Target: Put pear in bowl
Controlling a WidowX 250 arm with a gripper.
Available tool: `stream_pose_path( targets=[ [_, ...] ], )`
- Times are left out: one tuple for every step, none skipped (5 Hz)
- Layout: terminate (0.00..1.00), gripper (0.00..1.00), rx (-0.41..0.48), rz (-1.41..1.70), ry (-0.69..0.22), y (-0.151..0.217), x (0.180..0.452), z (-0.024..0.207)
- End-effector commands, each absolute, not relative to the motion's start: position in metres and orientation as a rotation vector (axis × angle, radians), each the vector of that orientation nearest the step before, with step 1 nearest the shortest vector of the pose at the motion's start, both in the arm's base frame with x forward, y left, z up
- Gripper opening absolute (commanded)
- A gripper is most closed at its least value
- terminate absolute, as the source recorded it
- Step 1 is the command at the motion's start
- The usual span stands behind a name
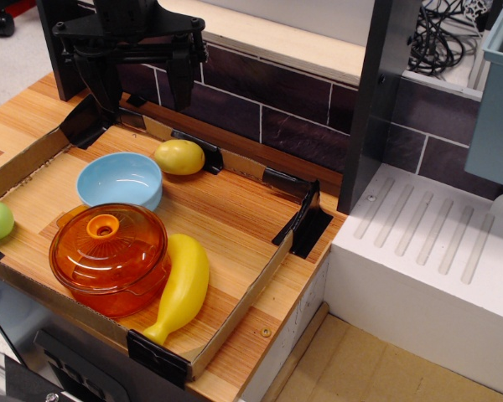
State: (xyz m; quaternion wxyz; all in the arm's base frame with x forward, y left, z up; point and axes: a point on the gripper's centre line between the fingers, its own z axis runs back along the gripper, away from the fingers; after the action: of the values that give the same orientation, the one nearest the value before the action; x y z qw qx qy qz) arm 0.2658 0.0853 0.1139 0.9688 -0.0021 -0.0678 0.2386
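Observation:
The light-green pear [1, 220] lies at the far left edge of the wooden tray, partly cut off by a dark object at the frame's edge. The light-blue bowl [120, 180] stands empty in the back left of the tray, to the right of the pear. My black gripper [142, 79] hangs above the tray's back edge, behind and above the bowl. Its two fingers [181, 79] are spread apart and hold nothing.
A transparent orange lidded pot [111, 255] stands in front of the bowl. A long yellow banana-shaped item [183, 285] lies to its right. A yellow lemon-like fruit [179, 157] sits at the back. Low cardboard walls [243, 310] with black corner clips rim the tray. A white drainer [436, 260] is on the right.

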Motion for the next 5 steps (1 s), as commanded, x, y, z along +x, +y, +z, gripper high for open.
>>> stream_pose_path(
  targets=[
    [0.0, 1.0, -0.004, 0.482, -0.137, 0.085, 0.266, 0.114],
    [0.0, 1.0, -0.013, 0.483, -0.197, 0.108, 0.247, 0.113],
    [0.0, 1.0, -0.053, 0.463, -0.167, 0.131, 0.222, 0.107],
    [0.0, 1.0, -0.071, 0.457, -0.162, 0.145, 0.205, 0.103],
    [0.0, 1.0, -0.084, 0.445, -0.088, 0.161, 0.19, 0.091]
  ],
)
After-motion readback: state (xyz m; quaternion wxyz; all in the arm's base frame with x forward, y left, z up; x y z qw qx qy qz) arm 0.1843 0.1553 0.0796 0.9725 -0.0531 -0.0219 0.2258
